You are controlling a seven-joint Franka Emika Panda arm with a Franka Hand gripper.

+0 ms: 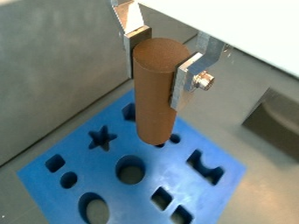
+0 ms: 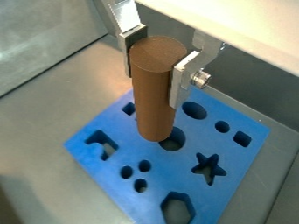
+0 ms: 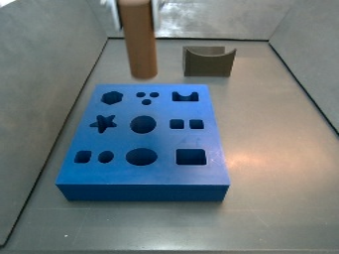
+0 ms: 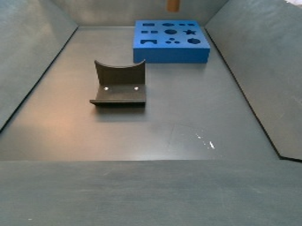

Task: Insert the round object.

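Currently I have the fingers (image 1: 184,80) pinching the round object (image 1: 156,92) by its upper part, one silver plate on each side, so the gripper (image 2: 156,59) is closed on the peg and holds it upright. Gripping high leaves the lower length bare, which I judge is what I want: that end has to enter a hole without the plates fouling the block.

Below it is the blue block (image 2: 111,144), flat on the desk (image 3: 265,139). In both wrist views the peg's lower end hangs over the block near a round hole (image 2: 173,140), apparently still above the surface; I can't tell whether it's centred on it. That hole partly hides behind the peg. In a side view the peg (image 3: 138,38) shows high above the block's far edge (image 3: 146,89), with clear air under it, so I read insertion as not yet begun. The gripper itself is out of frame there.

Other cut-outs are star (image 1: 100,137), hexagon (image 3: 111,97), squares, ovals; wrong shapes, ignore.

Further back, the dark fixture (image 3: 208,62) stands on the desk beyond the block, well apart, out of the way.

Next as I see it: fine lateral alignment, then straight down, keeping the peg vertical to avoid jamming on the rim.
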